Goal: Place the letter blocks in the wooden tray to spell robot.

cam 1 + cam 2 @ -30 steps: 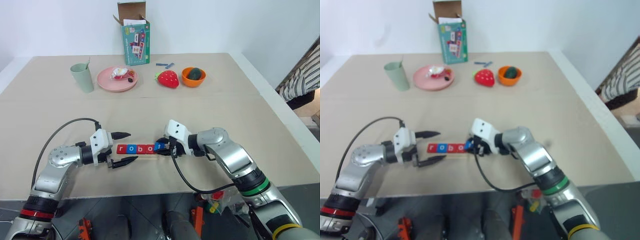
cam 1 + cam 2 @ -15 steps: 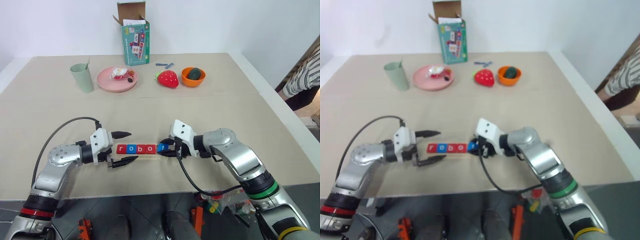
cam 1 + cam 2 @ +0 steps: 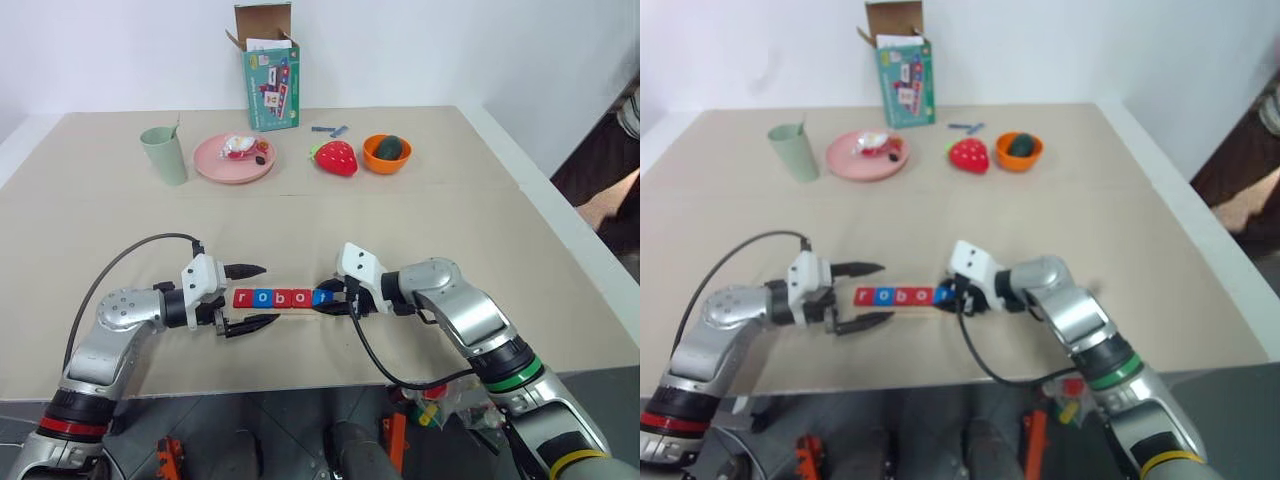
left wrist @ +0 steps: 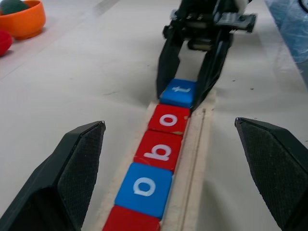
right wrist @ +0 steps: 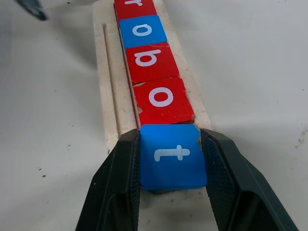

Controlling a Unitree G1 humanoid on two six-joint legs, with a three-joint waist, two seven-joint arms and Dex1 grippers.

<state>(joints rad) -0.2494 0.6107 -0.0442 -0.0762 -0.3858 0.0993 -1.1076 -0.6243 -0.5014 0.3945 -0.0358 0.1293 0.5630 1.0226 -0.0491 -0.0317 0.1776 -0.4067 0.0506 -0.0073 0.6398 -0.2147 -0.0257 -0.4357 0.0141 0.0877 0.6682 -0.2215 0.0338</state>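
The wooden tray [image 5: 108, 72] lies near the table's front edge. Several letter blocks sit in a row in it: red r [image 3: 241, 297], blue o [image 4: 144, 187], red b [image 5: 148, 61], red o [image 5: 161, 99]. The blue t block [image 5: 173, 155] is at the row's right end, touching the red o. My right gripper [image 3: 323, 298] is shut on the t block, one finger [image 5: 118, 183] on each side. My left gripper [image 3: 266, 294] is open just off the tray's left end, its fingers [image 4: 72, 173] straddling the row without touching it.
Along the far side stand a green cup [image 3: 165, 155], a pink plate [image 3: 234, 160], a toy strawberry [image 3: 336, 158], an orange bowl [image 3: 387, 153] and an open box [image 3: 270, 75]. A person [image 3: 610, 205] is past the table's right edge.
The blue t block in my right gripper has come down from a slight tilt into line with the row. My left gripper has stayed put. The person at the right has shifted.
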